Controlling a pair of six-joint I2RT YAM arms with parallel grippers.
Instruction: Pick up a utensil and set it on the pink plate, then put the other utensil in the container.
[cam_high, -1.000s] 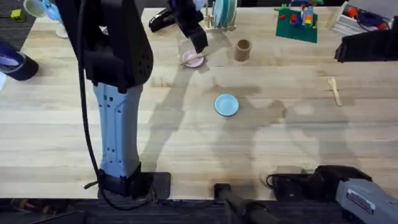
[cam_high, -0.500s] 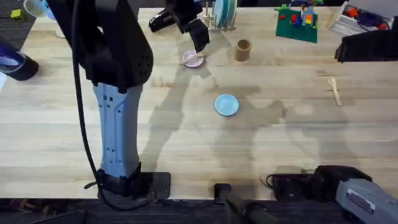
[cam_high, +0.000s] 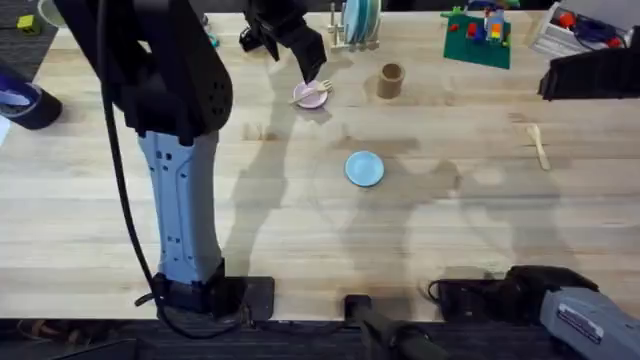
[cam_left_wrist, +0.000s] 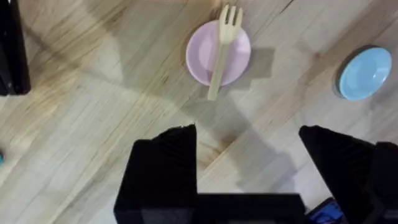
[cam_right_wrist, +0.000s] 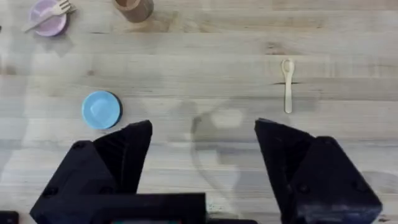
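Observation:
The pale wooden fork lies across the pink plate, its handle hanging over the rim. My left gripper hovers above and back from it, open and holding nothing. From overhead the fork rests on the pink plate at the far middle, with the left gripper just behind it. The tan container stands upright to the plate's right. The spoon-ended utensil lies on the table at the right, seen also as the spoon. My right gripper is open and empty, well short of the spoon.
A light-blue plate sits mid-table. A dish rack, a green brick board and a clear bin line the far edge. A dark cup is at the left.
My left gripper has pulled back and to the left from over the pink plate. The fork it let go of now lies uncovered on the plate. The right arm has not moved.

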